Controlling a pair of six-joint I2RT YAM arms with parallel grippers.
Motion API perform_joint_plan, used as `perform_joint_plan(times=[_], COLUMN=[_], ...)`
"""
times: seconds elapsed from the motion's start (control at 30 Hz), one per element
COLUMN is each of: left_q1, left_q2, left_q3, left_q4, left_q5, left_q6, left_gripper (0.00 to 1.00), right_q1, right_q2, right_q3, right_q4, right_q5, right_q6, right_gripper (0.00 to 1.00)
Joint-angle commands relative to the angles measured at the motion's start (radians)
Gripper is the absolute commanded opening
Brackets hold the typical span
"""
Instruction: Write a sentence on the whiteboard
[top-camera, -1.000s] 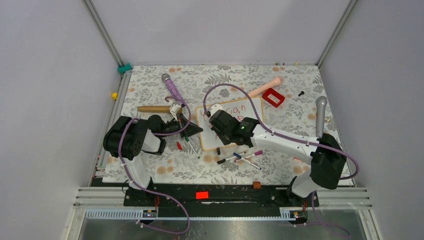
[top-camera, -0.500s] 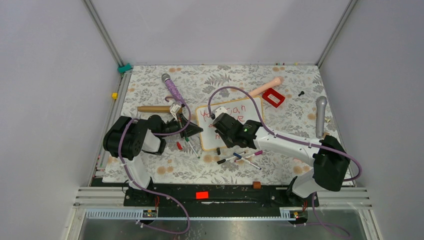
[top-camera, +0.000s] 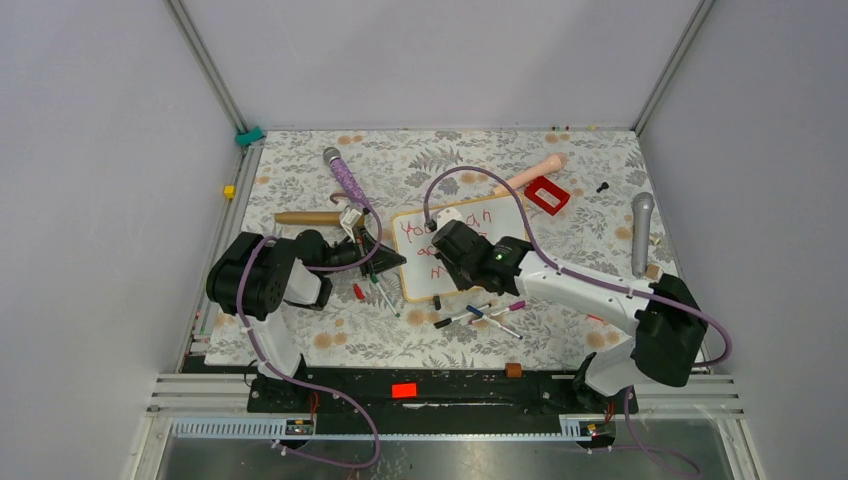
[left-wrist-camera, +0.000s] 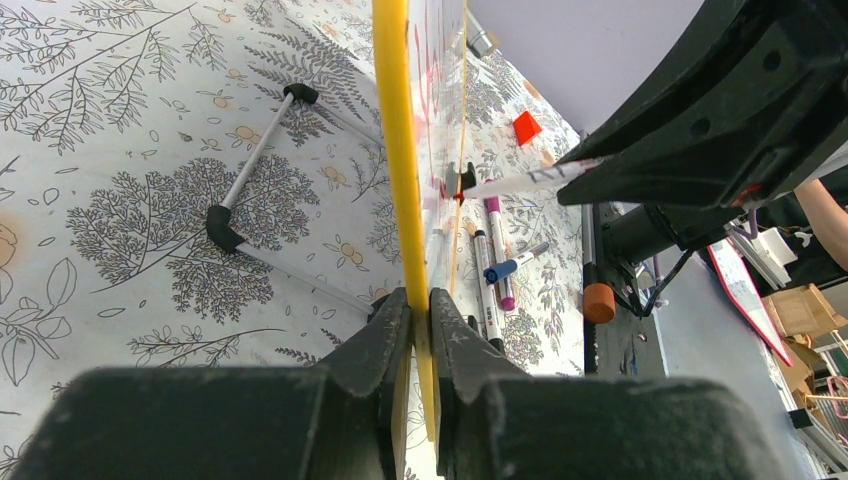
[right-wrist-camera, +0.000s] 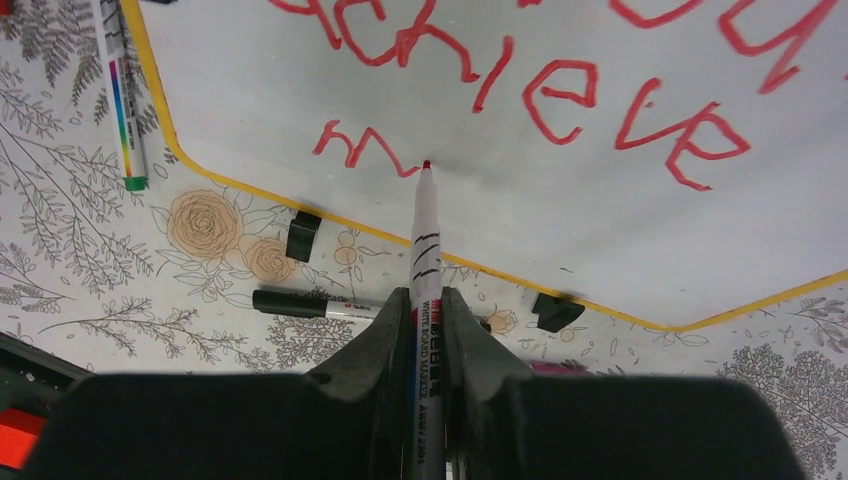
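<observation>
The whiteboard (top-camera: 503, 224) lies at the table's middle with a thin yellow-wood frame. The sentence (right-wrist-camera: 560, 90) is in red; "achieve" shows, and below it an "m" (right-wrist-camera: 352, 146) starts the third line. My right gripper (right-wrist-camera: 425, 305) is shut on a red whiteboard marker (right-wrist-camera: 425, 240), whose tip rests on the board just right of the "m". It is over the board's lower middle in the top view (top-camera: 452, 252). My left gripper (left-wrist-camera: 420, 310) is shut on the board's frame edge (left-wrist-camera: 390, 120) at its left side, also seen in the top view (top-camera: 385, 258).
Several loose markers (top-camera: 482, 315) lie just in front of the board; a black-capped one (right-wrist-camera: 310, 303) and a green one (right-wrist-camera: 122, 90) are close by. A red frame piece (top-camera: 547, 195), microphone (top-camera: 640, 232), purple wand (top-camera: 347, 180) and wooden stick (top-camera: 305, 217) lie around.
My right gripper has slid to the right along the board's lower part with the marker, uncovering red lettering at the board's left. The left gripper has stayed clamped on the frame.
</observation>
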Motion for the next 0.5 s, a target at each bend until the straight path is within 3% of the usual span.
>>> perform_joint_plan(times=[0.0,0.47], left_q1=[-0.004,-0.004], left_q2=[0.000,-0.001], left_q3=[-0.003,-0.003], left_q4=[0.054,0.054], left_q5=[0.018,0.018], left_q6=[0.060,0.061], left_gripper=[0.01,0.01], right_q1=[-0.030,-0.048], right_q2=[-0.064,-0.069], right_q3=[0.006,-0.021], right_q4=[0.028,0.028], right_q5=[0.024,0.030], right_q6=[0.020,0.015], right_gripper=[0.00,0.00])
